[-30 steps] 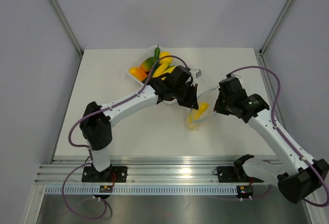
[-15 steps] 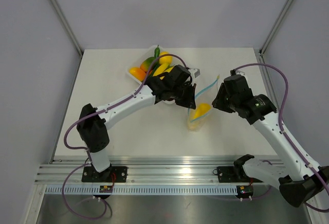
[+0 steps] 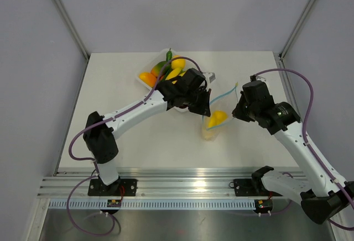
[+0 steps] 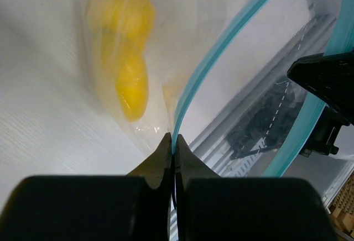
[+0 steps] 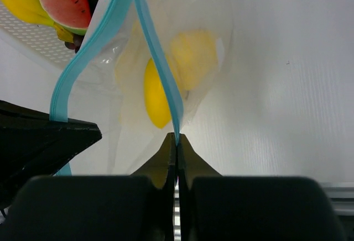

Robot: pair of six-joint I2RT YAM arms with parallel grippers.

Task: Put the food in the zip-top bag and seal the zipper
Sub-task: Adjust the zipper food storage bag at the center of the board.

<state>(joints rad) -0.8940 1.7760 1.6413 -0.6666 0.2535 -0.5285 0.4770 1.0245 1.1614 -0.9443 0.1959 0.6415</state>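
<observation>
**White worktop point(image 3: 127, 136), with the zip-top bag point(image 3: 212, 127) strung between my two claws**

At the back of the worktop sits the white tray point(image 5: 27, 39) with more fruit point(image 3: 174, 74) piled in it, a banana plus orange and green bits, right by my left arm. The bag hangs in front of the tray with its mouth gaping; can't tell if its bottom touches the worktop. My left claw point(image 4: 172, 144) is pinched tight on one lip of the bag's mouth, and my right claw point(image 5: 177, 141) is pinched tight on the other lip. The food point(image 5: 157, 94) in the bag is a couple of yellow pieces sitting low. The thin light-blue zipper point(image 4: 221, 47) is last: its two strips are pulled apart, not sealed.
</observation>
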